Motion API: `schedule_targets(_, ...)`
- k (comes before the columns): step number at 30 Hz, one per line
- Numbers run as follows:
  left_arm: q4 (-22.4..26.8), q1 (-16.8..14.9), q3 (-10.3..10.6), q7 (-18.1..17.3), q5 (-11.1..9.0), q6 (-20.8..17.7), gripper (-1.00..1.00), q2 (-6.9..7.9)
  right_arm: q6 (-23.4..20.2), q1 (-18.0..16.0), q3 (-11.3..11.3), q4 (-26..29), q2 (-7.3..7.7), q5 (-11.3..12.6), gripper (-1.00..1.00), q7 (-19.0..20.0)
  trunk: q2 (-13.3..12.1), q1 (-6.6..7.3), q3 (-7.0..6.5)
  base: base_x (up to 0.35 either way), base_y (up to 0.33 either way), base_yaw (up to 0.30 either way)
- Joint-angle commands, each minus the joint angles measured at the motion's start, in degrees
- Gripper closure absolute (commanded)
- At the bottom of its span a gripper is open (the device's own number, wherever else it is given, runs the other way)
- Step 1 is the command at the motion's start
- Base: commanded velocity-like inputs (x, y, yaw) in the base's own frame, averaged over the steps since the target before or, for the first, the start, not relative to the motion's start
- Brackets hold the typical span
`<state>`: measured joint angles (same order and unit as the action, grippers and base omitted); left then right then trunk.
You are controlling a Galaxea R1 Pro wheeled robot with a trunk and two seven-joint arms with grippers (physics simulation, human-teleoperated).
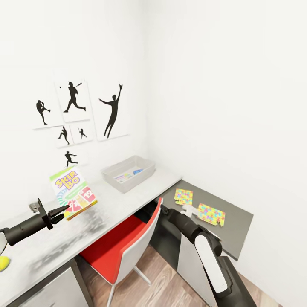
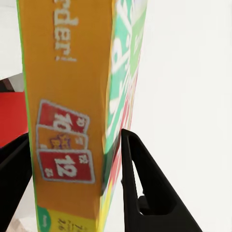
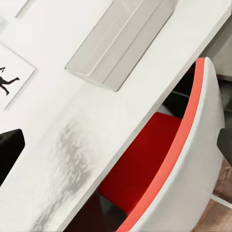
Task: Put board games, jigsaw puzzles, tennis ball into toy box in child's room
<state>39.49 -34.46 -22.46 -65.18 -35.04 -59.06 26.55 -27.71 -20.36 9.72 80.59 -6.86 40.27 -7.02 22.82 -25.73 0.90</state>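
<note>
Glossy green Skip-Bo box [image 1: 73,193], thin and rectangular, is pinched between the left fingers [image 2: 137,179]; right fingers' state unclear.

Three cameras: head high, two wrist close-ups.
Head looks down over desk [image 1: 128,200]; left wrist hugs Skip-Bo box [image 2: 72,121]; right wrist shares toy box [image 3: 121,41] at 12 o'clock.

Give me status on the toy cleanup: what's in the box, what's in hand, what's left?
Done: the toy box already holds something flat, white and blue, seemingly a game. In hand: the left gripper grips the Skip-Bo game above the table, short of the box. Left: both jigsaw puzzles lie on the dark side desk, and the tennis ball sits at the table's near-left edge.
</note>
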Motion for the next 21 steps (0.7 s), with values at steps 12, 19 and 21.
schedule_targets(12, 0.0, 0.0, 0.0, -0.2, 0.1, -0.3, 1.0, -0.01, -0.2, 0.0, 0.0, 0.1, 0.1, 0.6, -1.0, -0.5, 0.1, -0.05, -0.71, 0.216, -0.059, 0.203)
schedule_targets(19, 0.0, 0.0, 0.0, -0.2, 0.1, -0.3, 1.0, -0.01, -0.2, 0.0, 0.0, 0.1, 0.11, 0.6, -1.0, -0.5, 0.1, -0.05, -0.87, 0.25, -0.001, 0.093)
schedule_targets(21, 0.0, 0.0, 0.0, -0.2, 0.1, -0.3, 1.0, -0.01, -0.2, 0.0, 0.0, 0.1, 0.18, 0.6, -1.0, -0.5, 0.1, -0.05, -0.87, 0.202, 0.0, 0.01)
